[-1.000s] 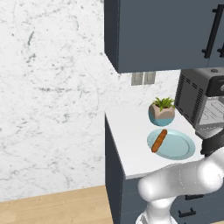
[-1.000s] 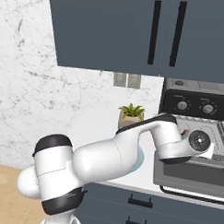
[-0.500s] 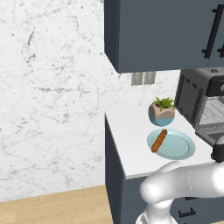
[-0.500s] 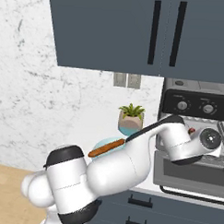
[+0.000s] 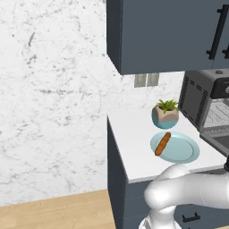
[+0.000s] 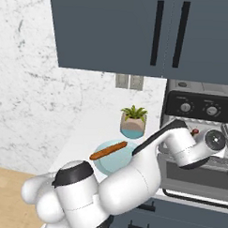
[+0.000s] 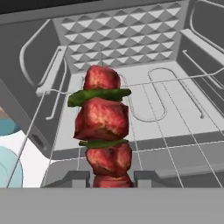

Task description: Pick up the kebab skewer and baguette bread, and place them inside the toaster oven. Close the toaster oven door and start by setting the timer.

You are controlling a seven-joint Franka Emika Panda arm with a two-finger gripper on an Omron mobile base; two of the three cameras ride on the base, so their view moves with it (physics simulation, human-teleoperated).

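**Skewer held at the mouth of the open oven**

The two dark-tipped gripper (image 7: 113, 178) is clamping the lower end of the kebab skewer (image 7: 103, 127), a stack of red meat chunks with green pepper slices between them, standing upright between the fingers. It is hanging just in front of the dark grey boxy toaster oven (image 5: 197, 100), whose flat grey door (image 6: 193, 178) is lying folded down; the thin wire rack (image 7: 175, 118) and the embossed back wall are lying straight ahead of the skewer, with nothing between them.

To the oven's left, a round light-blue plate (image 5: 183, 152) is sitting on the white countertop (image 5: 132, 143), carrying the slim orange-brown baguette bread (image 5: 162, 143) along its left side. Behind the plate, a small potted plant (image 5: 166, 114) in a beige and teal pot is standing near the oven's vented side. The white arm is stretching across the front of the counter.

Dark blue cabinets (image 6: 138, 32) are hanging overhead, a marbled white wall (image 5: 49, 98) is running behind, and a wood floor (image 5: 49, 212) is showing below.
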